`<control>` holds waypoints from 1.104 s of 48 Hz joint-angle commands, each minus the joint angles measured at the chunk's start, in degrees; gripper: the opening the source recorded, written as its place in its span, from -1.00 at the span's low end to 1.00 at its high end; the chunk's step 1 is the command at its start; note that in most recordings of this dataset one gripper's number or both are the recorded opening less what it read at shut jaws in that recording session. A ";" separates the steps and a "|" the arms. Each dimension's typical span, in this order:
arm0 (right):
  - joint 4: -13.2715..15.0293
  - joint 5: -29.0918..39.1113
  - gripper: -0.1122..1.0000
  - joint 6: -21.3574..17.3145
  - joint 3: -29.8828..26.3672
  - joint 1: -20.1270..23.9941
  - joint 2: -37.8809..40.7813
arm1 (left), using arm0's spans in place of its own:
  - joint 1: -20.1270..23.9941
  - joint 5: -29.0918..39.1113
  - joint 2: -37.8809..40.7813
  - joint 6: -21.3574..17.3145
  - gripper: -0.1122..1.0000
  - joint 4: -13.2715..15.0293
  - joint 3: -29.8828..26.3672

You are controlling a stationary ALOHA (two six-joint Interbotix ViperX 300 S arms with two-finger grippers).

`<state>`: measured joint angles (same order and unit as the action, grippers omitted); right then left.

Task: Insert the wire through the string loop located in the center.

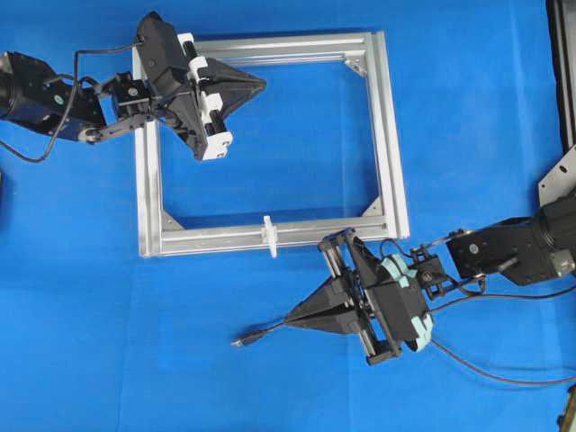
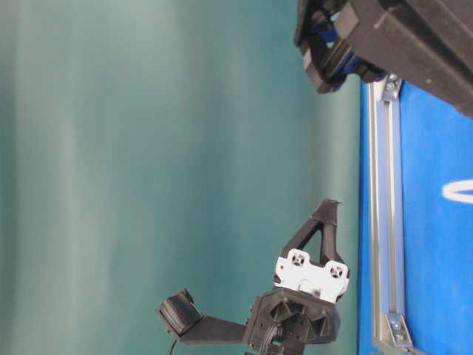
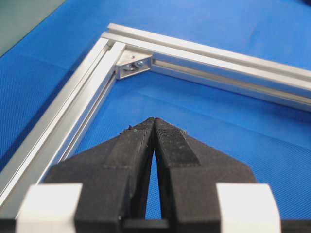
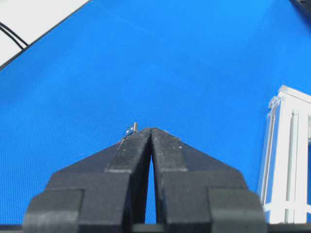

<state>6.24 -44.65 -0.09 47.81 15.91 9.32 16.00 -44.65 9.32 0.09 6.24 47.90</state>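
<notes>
On the left, the black left gripper [image 1: 261,84] hovers clenched and empty over the far-left part of a rectangular silver aluminium frame [image 1: 389,135] on a blue cloth [image 1: 468,117]. A tiny white string loop [image 1: 268,236] stands upright on the frame's near rail. Just right of it, the black right gripper [image 1: 290,319], pinched closed, hangs over the thin black wire [image 1: 256,338], whose metal-tipped plug lies nearer on the cloth; a grasp cannot be told.

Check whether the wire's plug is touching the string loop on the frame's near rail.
Apart. The overhead view shows the wire's plug lying on the blue mat, with bare mat between it and the string loop.
</notes>
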 commanded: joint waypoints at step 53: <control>-1.58 5.71 0.76 -3.25 -2.99 0.88 -1.32 | 0.18 0.53 -2.72 0.62 -0.80 -1.23 -0.35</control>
<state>5.27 -39.46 -3.16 46.05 16.61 8.35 16.00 -43.86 8.53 0.70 5.19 47.90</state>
